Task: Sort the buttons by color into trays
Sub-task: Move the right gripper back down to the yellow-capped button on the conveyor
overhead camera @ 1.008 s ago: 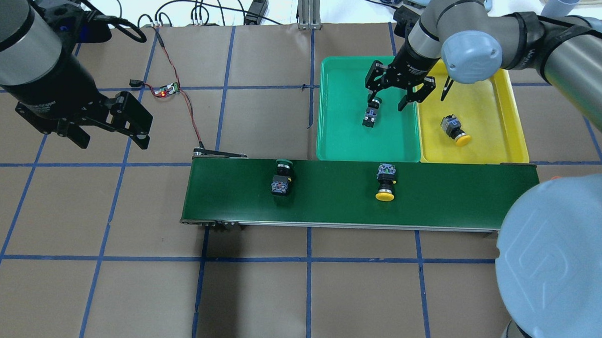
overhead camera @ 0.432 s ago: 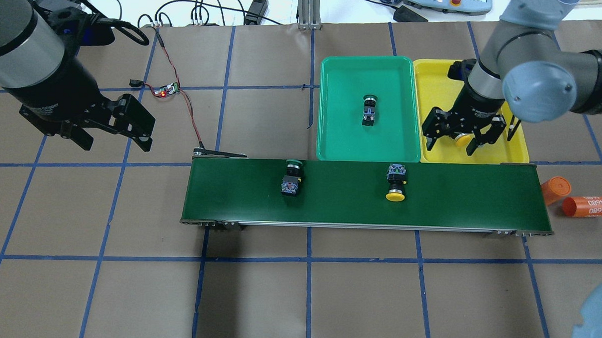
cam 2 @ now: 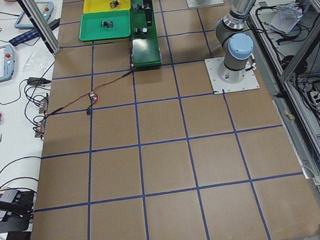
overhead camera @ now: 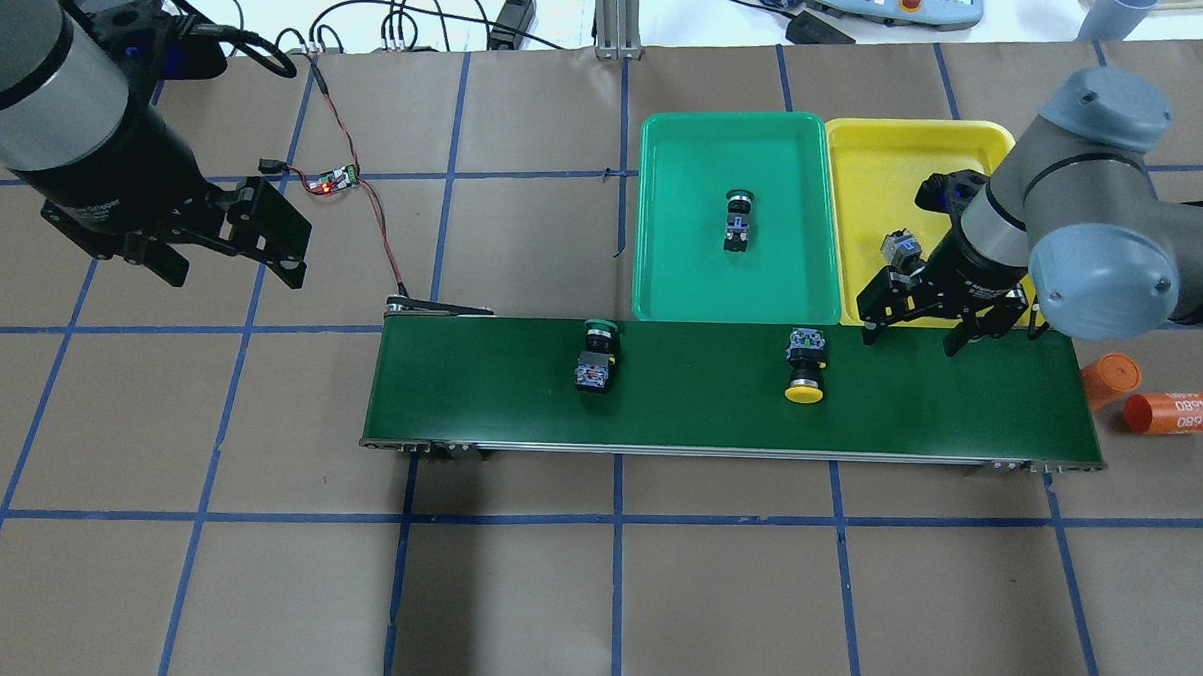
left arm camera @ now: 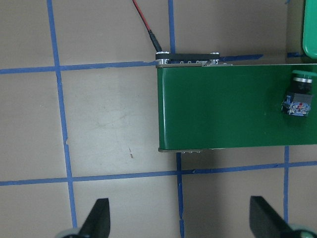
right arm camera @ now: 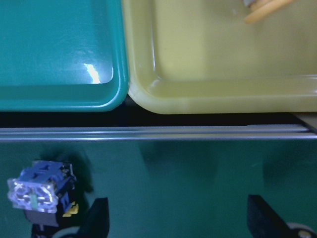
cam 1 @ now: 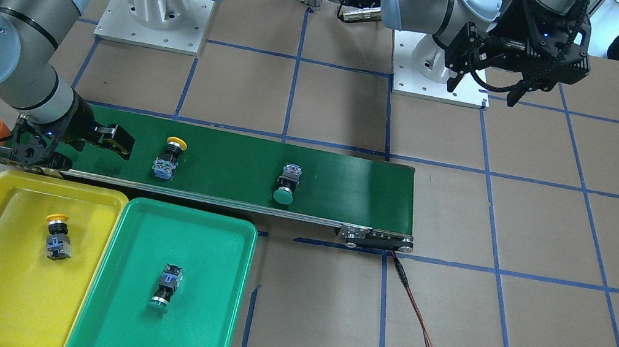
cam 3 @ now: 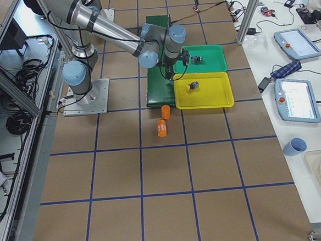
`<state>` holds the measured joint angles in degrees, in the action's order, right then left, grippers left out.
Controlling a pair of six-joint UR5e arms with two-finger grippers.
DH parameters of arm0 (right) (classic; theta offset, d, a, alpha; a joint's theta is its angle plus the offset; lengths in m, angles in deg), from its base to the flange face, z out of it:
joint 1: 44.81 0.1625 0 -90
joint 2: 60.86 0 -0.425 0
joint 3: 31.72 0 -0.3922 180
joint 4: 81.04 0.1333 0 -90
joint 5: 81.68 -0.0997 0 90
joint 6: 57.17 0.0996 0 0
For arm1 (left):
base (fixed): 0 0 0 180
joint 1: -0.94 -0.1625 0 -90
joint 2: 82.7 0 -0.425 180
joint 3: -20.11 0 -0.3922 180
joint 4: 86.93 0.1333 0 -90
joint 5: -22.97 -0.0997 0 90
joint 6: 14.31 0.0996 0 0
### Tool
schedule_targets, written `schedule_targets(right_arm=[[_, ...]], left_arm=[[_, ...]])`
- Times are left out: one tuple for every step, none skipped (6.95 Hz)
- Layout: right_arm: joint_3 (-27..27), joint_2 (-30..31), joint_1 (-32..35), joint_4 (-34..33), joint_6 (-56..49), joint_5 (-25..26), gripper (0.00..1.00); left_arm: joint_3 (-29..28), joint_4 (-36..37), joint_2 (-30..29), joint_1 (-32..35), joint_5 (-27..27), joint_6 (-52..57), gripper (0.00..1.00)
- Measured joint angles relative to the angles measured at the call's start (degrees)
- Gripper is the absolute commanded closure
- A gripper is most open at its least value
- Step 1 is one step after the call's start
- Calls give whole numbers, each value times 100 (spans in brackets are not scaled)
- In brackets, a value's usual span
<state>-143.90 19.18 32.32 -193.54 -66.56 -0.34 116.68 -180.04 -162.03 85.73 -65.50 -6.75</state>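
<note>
The green tray (overhead camera: 687, 181) holds one green-capped button (overhead camera: 738, 221) lying on its side. The yellow tray (overhead camera: 898, 168) beside it holds a yellow-capped button (cam 1: 57, 236), half hidden under my right arm in the overhead view. Two more buttons ride on the belt, a green one (overhead camera: 596, 356) and a yellow one (overhead camera: 803, 375). My right gripper (overhead camera: 917, 327) hangs open and empty over the belt's far edge by the yellow tray. The right wrist view shows the yellow button's switch body (right arm camera: 42, 191) at its lower left. My left gripper (overhead camera: 255, 231) is open and empty, left of the belt.
The dark-green conveyor belt (overhead camera: 699, 416) runs across the table's middle in front of both trays. Two orange 4680 cylinders (overhead camera: 1174, 413) lie off its right end. A small circuit board (overhead camera: 332, 181) with a red light and a red wire sits back left.
My right gripper swung from over the green tray, across the yellow tray, to the belt's far edge, staying open. Both buttons on the belt drifted right. The left arm barely moved.
</note>
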Motion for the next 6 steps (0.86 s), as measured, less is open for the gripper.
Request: schedule_targets(right_arm=[[-36, 9, -33, -32, -46, -190, 2], [-52, -6, -57, -27, -64, -292, 1], [-80, -27, -93, -3, -71, -408, 0], [-130, -26, -133, 15, -81, -559, 0], [-162, -21, -150, 22, -102, -627, 0], [-186, -15, -154, 25, -126, -654, 0]], left_arm=[[2, 16, -8, -2, -17, 2, 0], [2, 22, -15, -5, -30, 6, 0], [5, 23, -13, -5, -38, 6, 0], [11, 20, -8, -6, -44, 3, 0], [31, 22, -5, -6, -47, 3, 0], [69, 44, -4, -6, -47, 6, 0]])
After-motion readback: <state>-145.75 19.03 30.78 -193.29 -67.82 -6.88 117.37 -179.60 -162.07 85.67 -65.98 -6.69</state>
